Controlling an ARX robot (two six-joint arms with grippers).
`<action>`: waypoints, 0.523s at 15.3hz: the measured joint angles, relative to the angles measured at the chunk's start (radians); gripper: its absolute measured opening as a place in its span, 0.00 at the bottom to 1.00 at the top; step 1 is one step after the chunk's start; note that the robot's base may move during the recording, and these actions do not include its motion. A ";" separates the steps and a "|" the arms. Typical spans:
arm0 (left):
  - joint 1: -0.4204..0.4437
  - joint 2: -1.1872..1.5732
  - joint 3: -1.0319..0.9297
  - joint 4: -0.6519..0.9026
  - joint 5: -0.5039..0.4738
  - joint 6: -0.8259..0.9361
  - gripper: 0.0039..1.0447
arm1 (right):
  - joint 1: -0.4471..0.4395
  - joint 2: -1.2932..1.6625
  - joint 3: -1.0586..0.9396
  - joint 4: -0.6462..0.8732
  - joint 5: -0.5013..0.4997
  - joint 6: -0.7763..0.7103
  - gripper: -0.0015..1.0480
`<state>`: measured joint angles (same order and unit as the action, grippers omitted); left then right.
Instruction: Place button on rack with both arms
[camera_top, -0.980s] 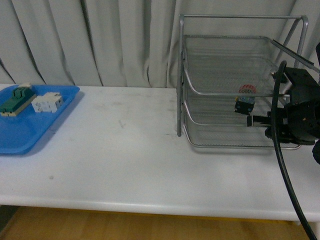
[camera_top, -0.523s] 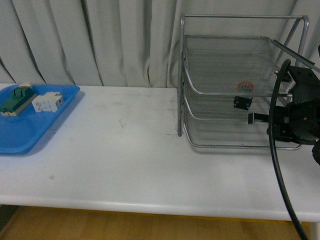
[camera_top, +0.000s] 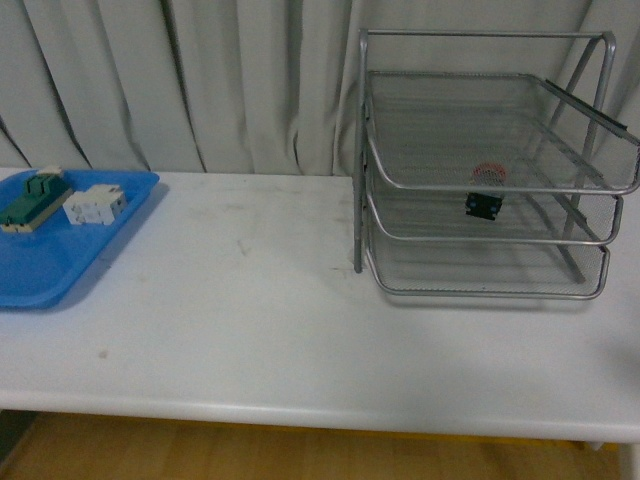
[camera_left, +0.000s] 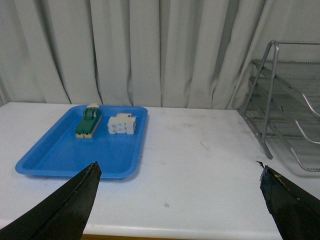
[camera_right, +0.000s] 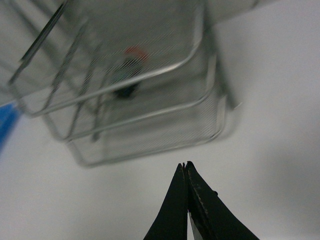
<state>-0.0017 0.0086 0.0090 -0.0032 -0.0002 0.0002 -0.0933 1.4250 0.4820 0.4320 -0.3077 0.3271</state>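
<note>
— Fingers? On the right gripper (camera_right: 186, 172) they're pressed together, holding nothing; the left gripper (camera_left: 180, 200) is spread wide above the white table (camera_top: 250, 330).

— And the red-capped black push-button (camera_top: 486, 192)?

— Resting in the silver wire-mesh rack's (camera_top: 590, 190) middle tier, near the table's far right corner. Placing looks finished; only parking the arms remains.

— Front view shows neither arm?

— Right, only the wrist views do.

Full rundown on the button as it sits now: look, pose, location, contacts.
The button has a round red cap above a black blocky body with a bluish detail. Seen through the mesh, it stands cap-up inside the rack, apparently on the middle tier, toward the right. The right wrist view, though blurred, shows it there too. Only the rack touches it; neither gripper is near it.
</note>
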 joint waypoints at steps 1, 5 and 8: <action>0.000 0.000 0.000 0.000 0.001 0.000 0.94 | -0.069 0.070 -0.133 0.374 0.084 -0.080 0.02; 0.002 0.000 0.000 0.000 0.000 0.000 0.94 | -0.428 0.219 -0.416 0.865 -0.196 -0.303 0.02; 0.002 0.000 0.000 0.000 0.000 0.000 0.94 | -0.355 0.200 -0.478 0.851 -0.134 -0.310 0.02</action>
<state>-0.0002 0.0086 0.0090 -0.0032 -0.0002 0.0002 -0.4484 1.6245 0.0036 1.2827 -0.4412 0.0170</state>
